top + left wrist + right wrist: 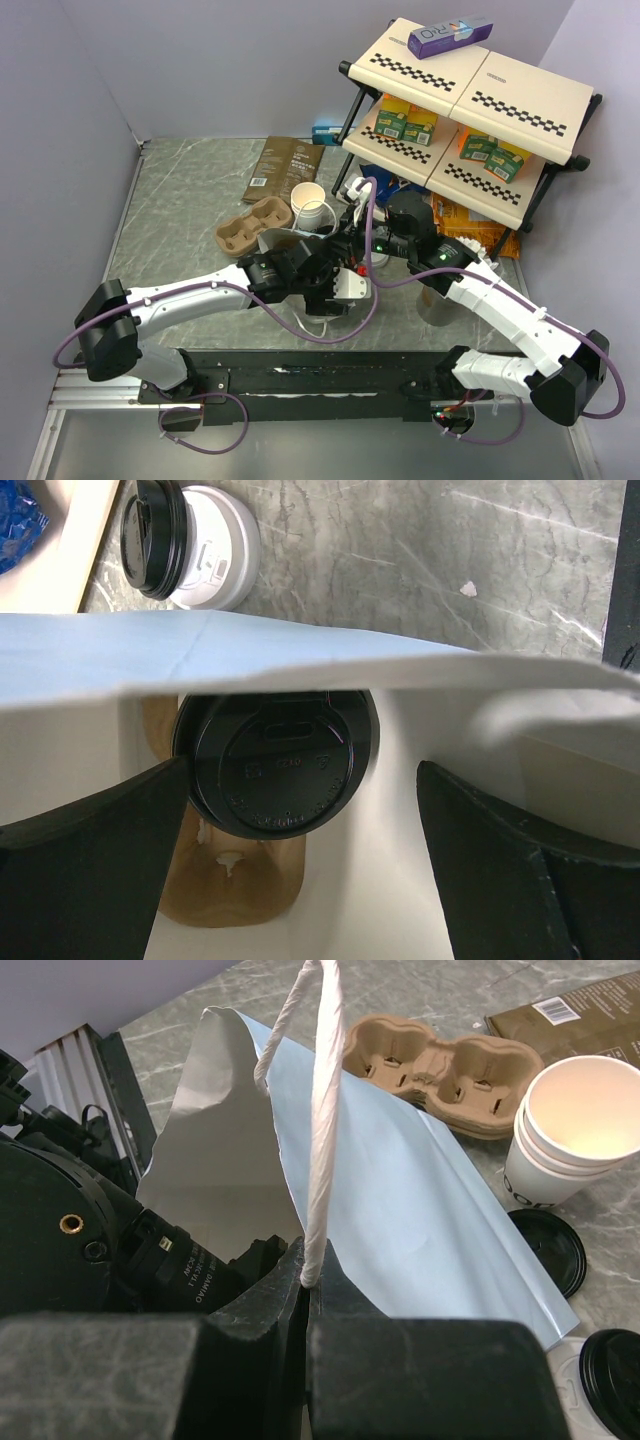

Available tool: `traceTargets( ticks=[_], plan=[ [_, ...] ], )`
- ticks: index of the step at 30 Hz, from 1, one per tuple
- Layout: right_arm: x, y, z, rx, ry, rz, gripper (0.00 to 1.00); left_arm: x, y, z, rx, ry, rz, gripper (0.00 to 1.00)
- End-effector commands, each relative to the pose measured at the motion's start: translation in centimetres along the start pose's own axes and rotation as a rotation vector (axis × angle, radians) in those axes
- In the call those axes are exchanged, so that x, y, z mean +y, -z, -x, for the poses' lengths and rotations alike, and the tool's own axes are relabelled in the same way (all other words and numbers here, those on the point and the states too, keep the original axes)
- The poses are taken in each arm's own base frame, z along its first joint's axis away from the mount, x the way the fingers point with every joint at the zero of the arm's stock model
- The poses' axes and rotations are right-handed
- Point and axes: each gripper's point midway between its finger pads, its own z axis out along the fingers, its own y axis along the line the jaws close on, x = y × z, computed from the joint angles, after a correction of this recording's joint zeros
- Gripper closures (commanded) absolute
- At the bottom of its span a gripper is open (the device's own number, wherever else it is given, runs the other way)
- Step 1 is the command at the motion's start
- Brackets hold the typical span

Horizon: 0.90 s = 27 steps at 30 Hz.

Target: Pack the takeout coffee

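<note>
**Left wrist view.** The left fingers (90, 870) stand spread wide apart, released, one at each lower corner of the view, and hold nothing. They hang at the mouth of a white paper bag (300, 655). Between and below them, inside the bag, the lidded takeout cup (275, 770) stands upright with its round black lid facing up. A brown cardboard piece (235, 880) shows under it; what that piece is cannot be told.

**Right wrist view.** The right fingers (265, 1295) are clenched on the bag's twisted white handle (320, 1110), which rises straight up from between them. Beyond the bag's wall, a stack of open white cups (575, 1130) stands unlidded, tan inside. A loose black lid (548, 1250) lies flat on the table just beside the stack. A brown pulp cup carrier (440, 1055) sits next to the stack, on the side toward the table's left edge, and a dark coffee pouch (575, 1010) lies flat beyond both.

**Top view.** Both arms meet at the bag, midway along the table (180, 200) and nearer its near edge. The open cups lie between the bag and the far edge. A slanted shelf (470, 90) occupies the far right corner.
</note>
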Motion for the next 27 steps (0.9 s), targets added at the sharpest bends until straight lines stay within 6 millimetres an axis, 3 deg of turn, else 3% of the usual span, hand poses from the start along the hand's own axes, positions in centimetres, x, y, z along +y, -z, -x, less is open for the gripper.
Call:
traceTargets(
  ticks=[1, 12, 19, 27],
  plan=[
    [-0.3, 0.1, -2.3, 0.089, -0.056, -0.008, 1.00, 3.1, 2.3, 3.2, -0.108, 0.050, 0.104, 0.01],
    [-0.3, 0.3, -2.4, 0.087, -0.059, -0.010, 1.00, 2.6, 3.8, 4.8, -0.171, 0.054, 0.059, 0.01],
    [-0.4, 0.3, -2.5, 0.086, -0.064, -0.012, 1.00, 2.4, 3.8, 4.4, -0.164, 0.047, 0.058, 0.02],
    [-0.5, 0.3, -2.4, 0.086, -0.065, -0.014, 1.00, 3.1, 4.0, 3.9, -0.144, 0.026, 0.101, 0.20]
  ],
)
